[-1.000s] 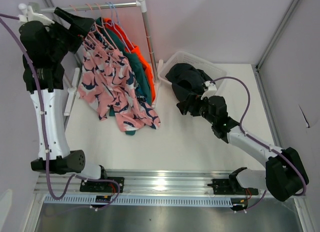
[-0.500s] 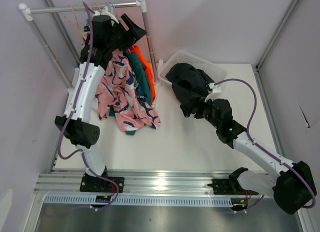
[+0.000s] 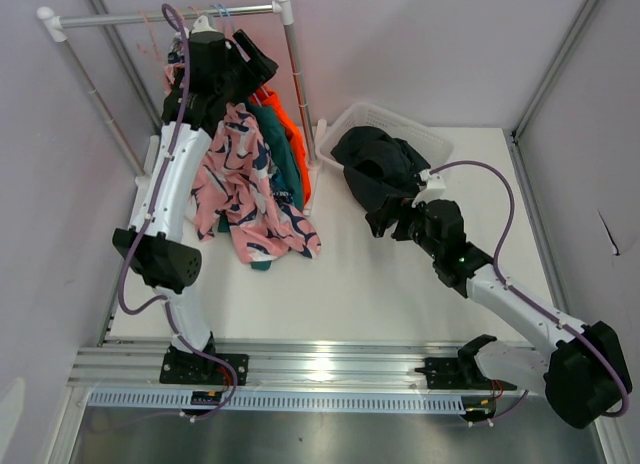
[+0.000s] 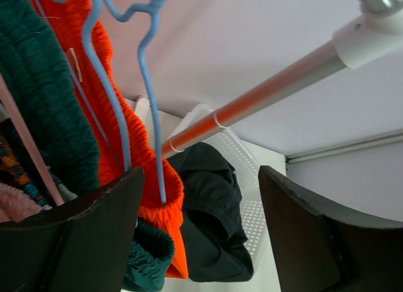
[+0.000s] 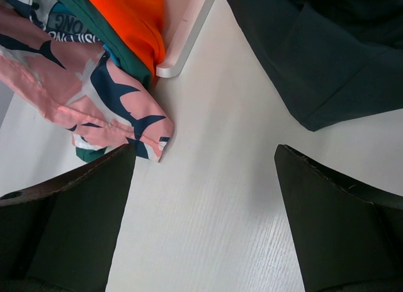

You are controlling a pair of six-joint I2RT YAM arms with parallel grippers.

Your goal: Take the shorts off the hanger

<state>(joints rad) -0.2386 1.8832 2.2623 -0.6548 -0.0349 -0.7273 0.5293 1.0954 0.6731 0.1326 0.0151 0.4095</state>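
Observation:
Several shorts hang on a rack: pink shark-print shorts (image 3: 235, 184), teal shorts (image 3: 284, 169) and orange shorts (image 3: 292, 124). Black shorts (image 3: 375, 159) lie draped in a white basket (image 3: 432, 142). My left gripper (image 3: 260, 64) is raised by the rail (image 3: 165, 17), open. In the left wrist view a blue hanger (image 4: 150, 84) carries the orange shorts (image 4: 135, 150) just inside the left finger (image 4: 75, 241); nothing is clamped. My right gripper (image 3: 385, 219) hovers open over bare table, between the pink shorts (image 5: 94, 97) and the black shorts (image 5: 327, 53).
The rack's white upright (image 3: 296, 94) and its foot (image 5: 186, 37) stand between the hanging clothes and the basket. Grey walls close in the back and both sides. A metal rail (image 3: 330, 369) runs along the near edge.
My left arm has swung from the rack's left end across to the hangers near its right end, its jaws narrowing a little. The right arm has shifted slightly.

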